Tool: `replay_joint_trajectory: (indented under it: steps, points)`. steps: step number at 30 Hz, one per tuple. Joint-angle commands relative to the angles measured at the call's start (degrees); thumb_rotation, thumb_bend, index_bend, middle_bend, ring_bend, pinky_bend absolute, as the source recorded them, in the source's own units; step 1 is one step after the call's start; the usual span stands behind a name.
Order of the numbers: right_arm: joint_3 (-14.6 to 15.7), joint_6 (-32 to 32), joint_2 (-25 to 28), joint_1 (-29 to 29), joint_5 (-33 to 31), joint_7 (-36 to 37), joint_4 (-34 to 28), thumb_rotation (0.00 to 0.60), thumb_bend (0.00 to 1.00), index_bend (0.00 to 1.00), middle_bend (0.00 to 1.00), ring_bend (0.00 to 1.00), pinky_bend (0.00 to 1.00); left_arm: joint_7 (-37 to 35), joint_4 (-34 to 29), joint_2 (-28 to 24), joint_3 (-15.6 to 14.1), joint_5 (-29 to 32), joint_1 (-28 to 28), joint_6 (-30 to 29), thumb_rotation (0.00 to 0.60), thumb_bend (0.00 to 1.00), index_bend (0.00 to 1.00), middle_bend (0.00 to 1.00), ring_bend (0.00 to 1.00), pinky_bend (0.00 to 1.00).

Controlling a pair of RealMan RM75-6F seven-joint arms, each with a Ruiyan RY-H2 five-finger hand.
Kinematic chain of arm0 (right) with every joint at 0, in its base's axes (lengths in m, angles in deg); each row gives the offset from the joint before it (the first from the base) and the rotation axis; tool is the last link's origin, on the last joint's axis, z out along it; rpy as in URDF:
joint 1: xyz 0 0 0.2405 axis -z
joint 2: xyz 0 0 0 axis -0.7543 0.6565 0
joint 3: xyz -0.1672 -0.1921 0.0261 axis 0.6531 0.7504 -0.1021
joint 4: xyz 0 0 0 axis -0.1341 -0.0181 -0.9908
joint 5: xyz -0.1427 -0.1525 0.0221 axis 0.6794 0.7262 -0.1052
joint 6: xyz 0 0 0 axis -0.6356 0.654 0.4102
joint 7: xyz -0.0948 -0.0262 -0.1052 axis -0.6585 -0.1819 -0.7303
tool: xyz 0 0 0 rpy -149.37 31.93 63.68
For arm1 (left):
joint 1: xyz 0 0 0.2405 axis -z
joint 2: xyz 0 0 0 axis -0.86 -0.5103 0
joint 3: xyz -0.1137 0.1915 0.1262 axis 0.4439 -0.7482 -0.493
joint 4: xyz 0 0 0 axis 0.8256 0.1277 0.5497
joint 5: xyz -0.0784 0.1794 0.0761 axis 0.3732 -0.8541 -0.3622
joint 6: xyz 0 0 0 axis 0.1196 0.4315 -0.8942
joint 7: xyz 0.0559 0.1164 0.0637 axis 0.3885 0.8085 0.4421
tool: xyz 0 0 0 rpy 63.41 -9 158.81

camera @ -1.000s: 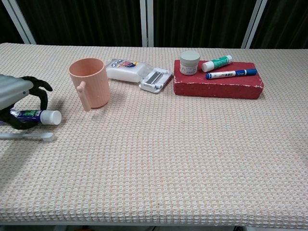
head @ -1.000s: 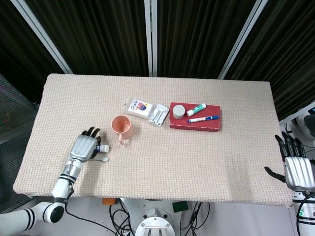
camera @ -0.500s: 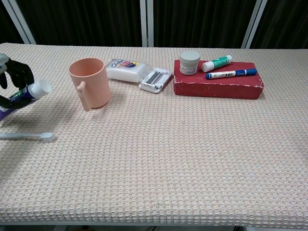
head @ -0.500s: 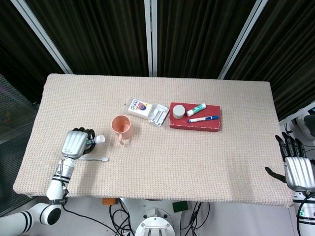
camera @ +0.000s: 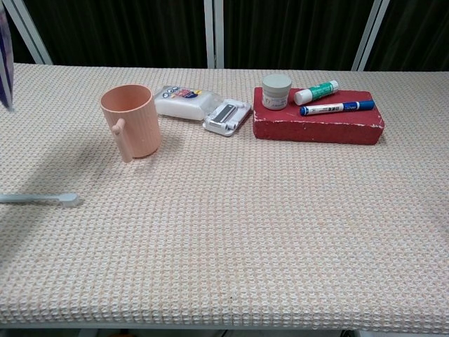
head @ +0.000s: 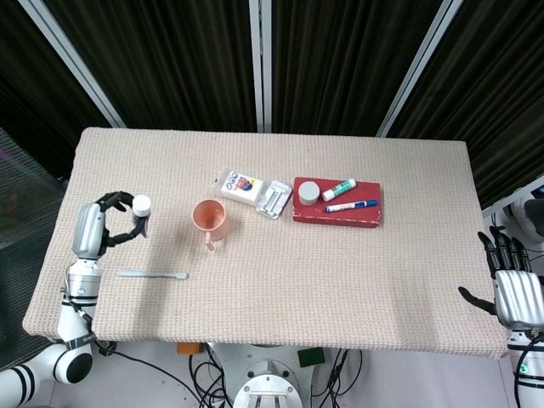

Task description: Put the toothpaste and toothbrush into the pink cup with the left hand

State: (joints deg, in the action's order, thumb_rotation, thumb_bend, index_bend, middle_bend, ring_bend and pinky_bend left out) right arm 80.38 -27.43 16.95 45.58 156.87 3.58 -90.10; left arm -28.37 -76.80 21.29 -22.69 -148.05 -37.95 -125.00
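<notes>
In the left robot hand [head: 95, 228] — white-capped toothpaste [head: 139, 212], upright.

Red box [camera: 319, 125] carrying grey jar [camera: 276, 91], green-capped tube [camera: 316, 92], blue marker [camera: 337, 107]; white packet [camera: 183, 102], razor tray [camera: 227, 114] on the mat to its left

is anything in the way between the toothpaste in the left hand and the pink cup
Nothing visible. The left hand holds the toothpaste raised left of the pink cup, with only bare table mat between them. The toothbrush lies nearer the front edge, off that path.
</notes>
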Motion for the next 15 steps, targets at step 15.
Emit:
replay_joint_trajectory:
  steps: [15]
  points:
    - [-0.29, -0.07, 0.5, 0.48, -1.03, 1.59, 0.13, 0.6, 0.27, 0.0, 0.0, 0.0, 0.0, -2.36, 3.37, 12.33, 5.6, 4.81, 10.51, 5.73, 0.6, 0.37, 0.66, 0.68, 0.42, 0.49]
